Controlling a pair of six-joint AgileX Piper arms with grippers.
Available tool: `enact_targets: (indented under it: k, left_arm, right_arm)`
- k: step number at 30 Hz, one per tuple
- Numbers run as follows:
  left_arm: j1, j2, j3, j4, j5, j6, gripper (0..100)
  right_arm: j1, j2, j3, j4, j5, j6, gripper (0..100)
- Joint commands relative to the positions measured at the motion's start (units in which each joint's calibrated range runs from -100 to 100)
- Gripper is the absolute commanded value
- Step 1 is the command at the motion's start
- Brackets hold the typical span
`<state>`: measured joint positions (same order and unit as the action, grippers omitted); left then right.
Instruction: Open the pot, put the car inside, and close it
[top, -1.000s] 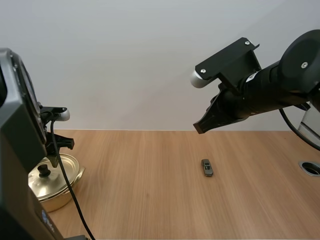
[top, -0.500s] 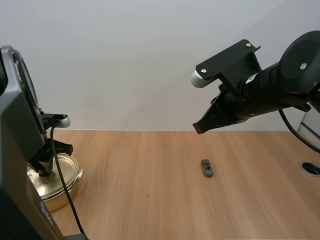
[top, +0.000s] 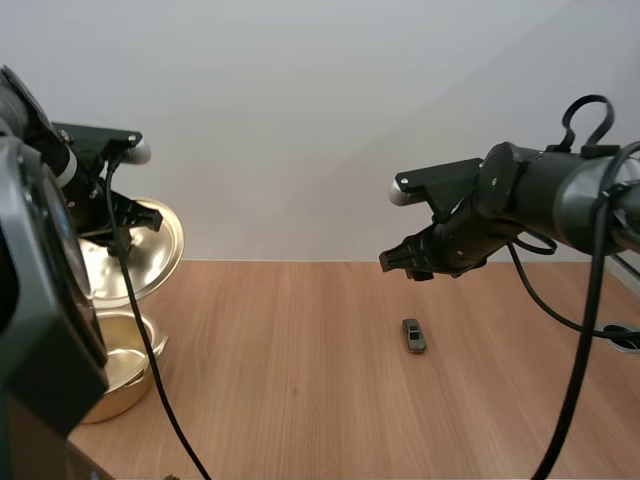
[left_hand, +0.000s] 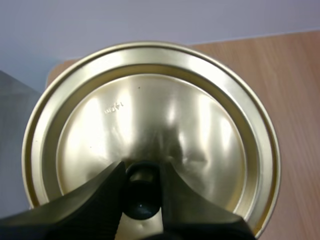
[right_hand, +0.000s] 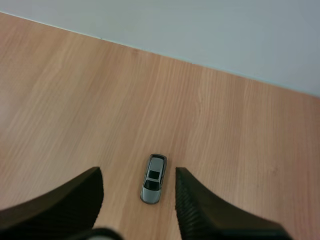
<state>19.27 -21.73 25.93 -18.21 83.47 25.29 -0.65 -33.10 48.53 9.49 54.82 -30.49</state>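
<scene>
Toy car (top: 414, 335): small, silver-grey body with dark windows and a dark roof panel, standing on its wheels on the bare tabletop (top: 300, 400), well apart from the pot
Car from the right wrist (right_hand: 153, 178): sits lengthwise on the wood in line with the gap between the two fingers, touching neither
Right gripper (top: 405, 262): hangs in the air above the car and a little behind it, nose tilted down toward the wood
Right fingers (right_hand: 80, 197): spread wide, ribbed inner faces turned to each other, nothing between them
Lid (top: 160, 245): round, polished gold-coloured metal with a raised rim ring, held in the air above the pot and tilted
Lid knob (left_hand: 141, 192): black, round, at the middle of the lid's dome (left_hand: 150, 120)
Left gripper (left_hand: 142, 170): closed on the knob, one black finger pressed to each side of it
Left gripper from above (top: 135, 215): at the face of the raised lid, over the left end of the tabletop
Pot (top: 115, 390): gold-coloured, uncovered, standing on the tabletop directly below the lid, its inside partly hidden by the left arm
</scene>
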Motion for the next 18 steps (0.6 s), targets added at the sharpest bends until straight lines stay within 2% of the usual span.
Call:
enact_targets:
  k: [1, 5, 9, 18]
  left_arm:
    - [-0.03, -6.3, -1.0, -4.7, -0.8, 0.2, 0]
    - [-0.03, -14.1, -3.7, -10.3, -0.9, 2.0, 0]
    - [-0.03, -20.0, -6.4, -13.9, -0.9, 2.4, 0]
    - [-0.03, -28.2, -8.3, -15.8, -0.1, 2.4, 0]
  right_arm:
    - [0.0, 8.7, -0.5, -3.3, -2.9, 1.8, 82]
    - [0.0, 14.2, -1.4, -5.4, -5.0, 3.4, 82]
    - [0.0, 18.3, -3.1, -5.4, -5.4, 3.4, 93]
    - [0.0, 24.0, -4.4, -5.2, -10.0, 3.3, 94]
